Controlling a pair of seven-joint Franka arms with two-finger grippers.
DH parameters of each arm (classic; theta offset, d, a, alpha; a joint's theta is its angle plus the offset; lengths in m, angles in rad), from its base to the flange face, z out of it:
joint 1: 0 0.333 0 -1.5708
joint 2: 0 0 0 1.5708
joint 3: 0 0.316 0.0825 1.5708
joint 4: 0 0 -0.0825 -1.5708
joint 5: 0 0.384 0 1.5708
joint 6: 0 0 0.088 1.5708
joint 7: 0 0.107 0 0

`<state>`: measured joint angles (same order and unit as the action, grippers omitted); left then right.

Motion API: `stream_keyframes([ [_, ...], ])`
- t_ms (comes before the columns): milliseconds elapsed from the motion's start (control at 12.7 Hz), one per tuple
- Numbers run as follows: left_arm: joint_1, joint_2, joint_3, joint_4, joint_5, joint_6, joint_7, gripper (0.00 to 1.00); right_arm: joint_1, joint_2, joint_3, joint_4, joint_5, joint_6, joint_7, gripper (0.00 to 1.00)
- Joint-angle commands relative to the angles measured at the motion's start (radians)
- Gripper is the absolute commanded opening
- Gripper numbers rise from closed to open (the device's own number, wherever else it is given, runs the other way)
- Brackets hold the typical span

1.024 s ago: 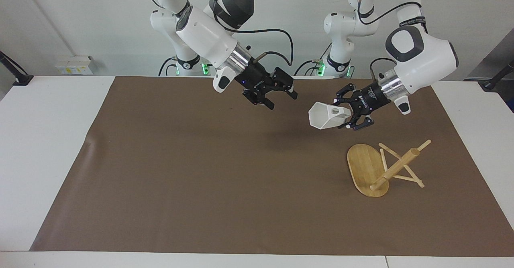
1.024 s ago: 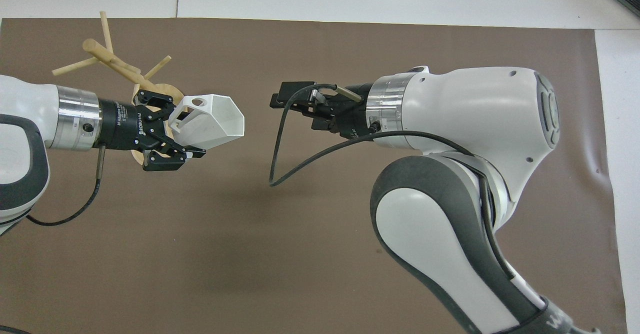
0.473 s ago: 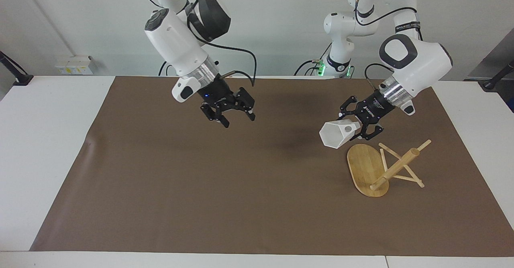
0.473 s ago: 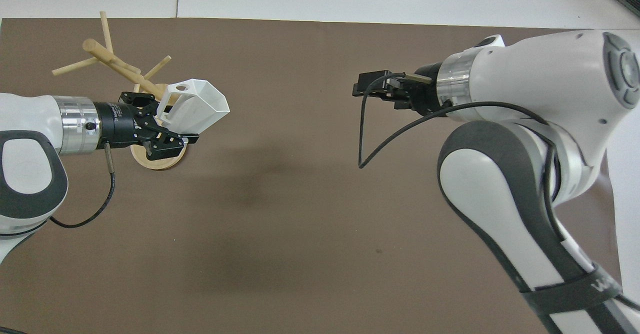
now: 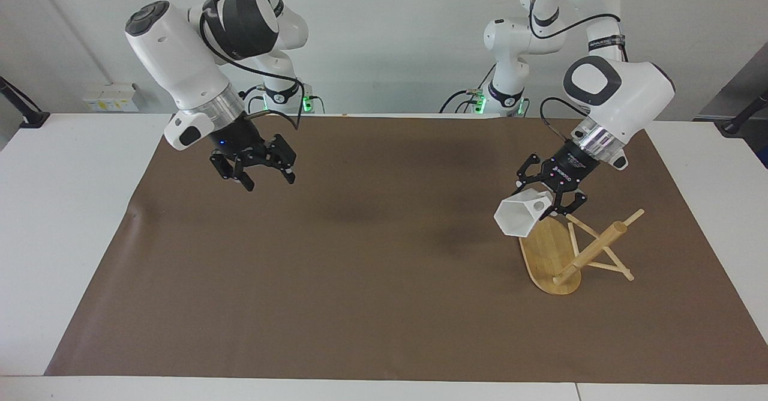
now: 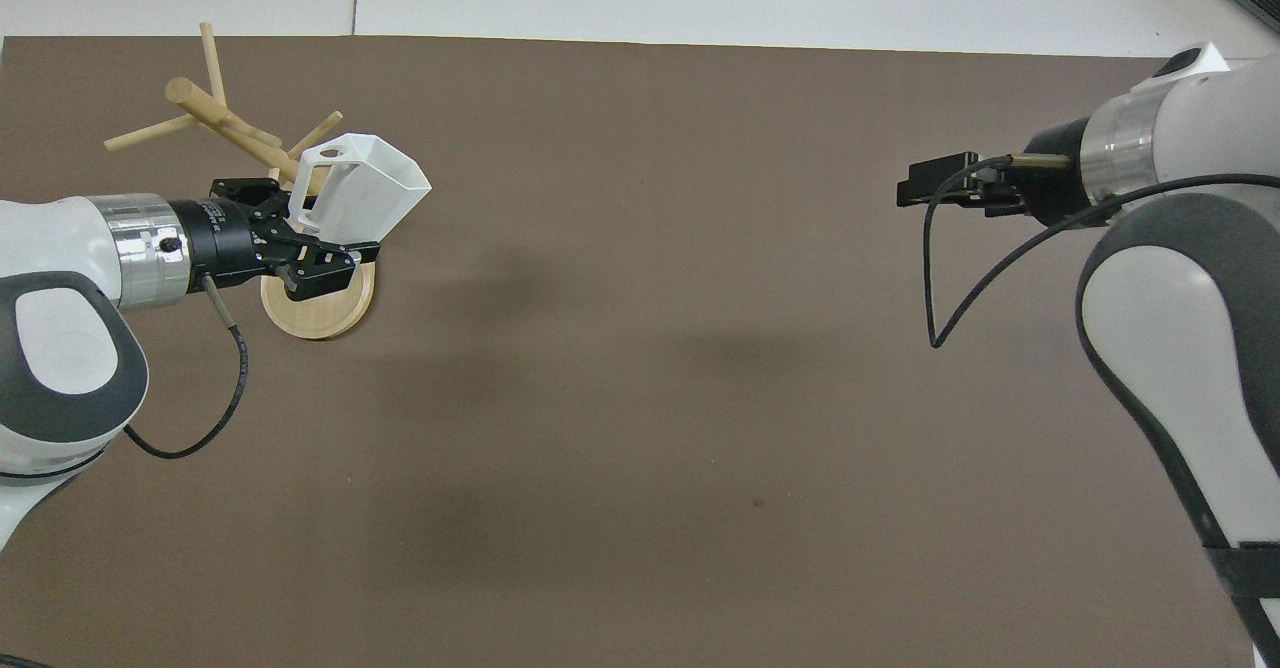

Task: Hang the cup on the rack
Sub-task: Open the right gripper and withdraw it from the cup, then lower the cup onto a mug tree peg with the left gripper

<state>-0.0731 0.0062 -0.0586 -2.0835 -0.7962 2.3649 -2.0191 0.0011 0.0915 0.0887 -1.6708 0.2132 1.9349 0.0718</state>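
Note:
The white faceted cup (image 5: 517, 218) hangs in the air, tipped on its side, held by its body in my left gripper (image 5: 555, 204), which is shut on it. The cup is over the edge of the oval base of the bamboo rack (image 5: 591, 250), close to its pegs but apart from them. In the overhead view the cup (image 6: 368, 188) and left gripper (image 6: 322, 240) cover part of the rack (image 6: 214, 113). My right gripper (image 5: 265, 177) is open and empty, raised over the mat toward the right arm's end; it also shows in the overhead view (image 6: 915, 183).
A brown mat (image 5: 360, 269) covers most of the white table (image 5: 72, 221). The rack is the only thing standing on it, toward the left arm's end.
My left gripper has lowered the cup and carried it over the rack's base. My right gripper has drawn away from the middle toward the right arm's end, still open.

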Motion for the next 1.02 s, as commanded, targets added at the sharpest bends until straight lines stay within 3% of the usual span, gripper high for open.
stream_keyframes([
  [0, 0.003, -0.034, -0.004, -0.035, 0.018, 0.040, -0.052, 0.00, -0.001, -0.024, -0.038, -0.001, -0.090, -0.045, -0.018, 1.00],
  [236, 0.003, -0.028, -0.004, -0.033, 0.018, 0.077, -0.078, 0.00, 0.000, -0.035, -0.085, 0.020, -0.181, -0.102, -0.049, 1.00],
  [945, -0.005, -0.015, -0.004, -0.039, 0.017, 0.180, -0.155, 0.00, 0.000, -0.039, -0.205, 0.155, -0.189, -0.347, -0.109, 1.00],
])
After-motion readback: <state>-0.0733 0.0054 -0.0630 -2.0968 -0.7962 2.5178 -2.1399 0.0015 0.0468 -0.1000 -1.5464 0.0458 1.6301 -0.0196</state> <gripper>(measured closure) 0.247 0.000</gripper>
